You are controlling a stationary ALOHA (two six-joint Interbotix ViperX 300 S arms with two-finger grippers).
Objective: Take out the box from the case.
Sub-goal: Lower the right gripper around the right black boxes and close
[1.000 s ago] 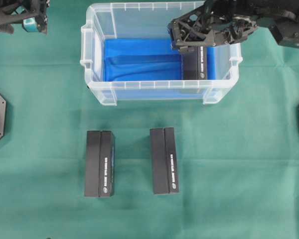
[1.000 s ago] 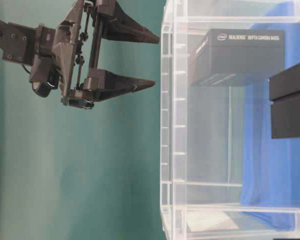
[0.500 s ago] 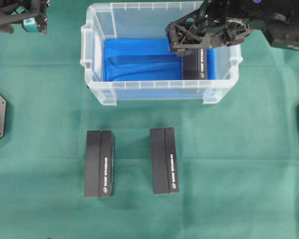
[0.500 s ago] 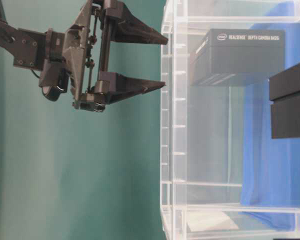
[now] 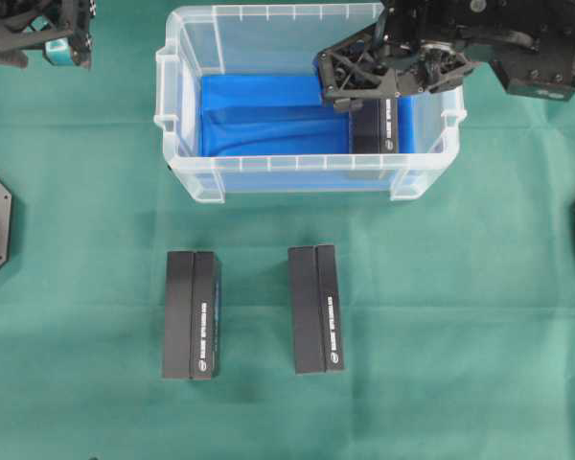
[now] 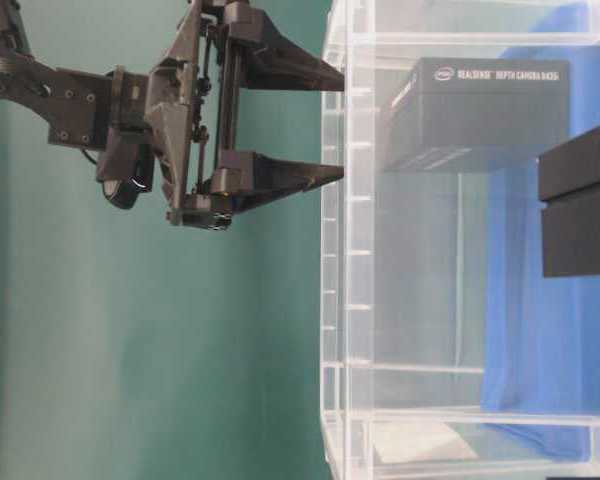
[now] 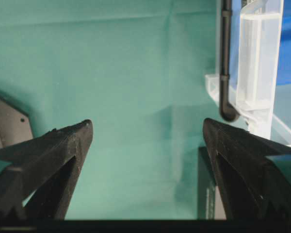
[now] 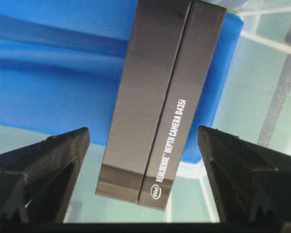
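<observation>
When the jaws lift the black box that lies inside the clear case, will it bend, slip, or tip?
The black box looks like a stiff, flat-sided carton, so it probably will not bend. Its faces look smooth and matte, so a light squeeze might let it slide. It is long and narrow, so an off-centre grip by the right gripper may let one end droop.

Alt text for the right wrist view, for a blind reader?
A black box lies on the blue lining of the clear case, centred between the open right gripper fingers, which do not touch it.

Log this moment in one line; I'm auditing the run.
right gripper: open over box | box: in case | left gripper: open, idle
</observation>
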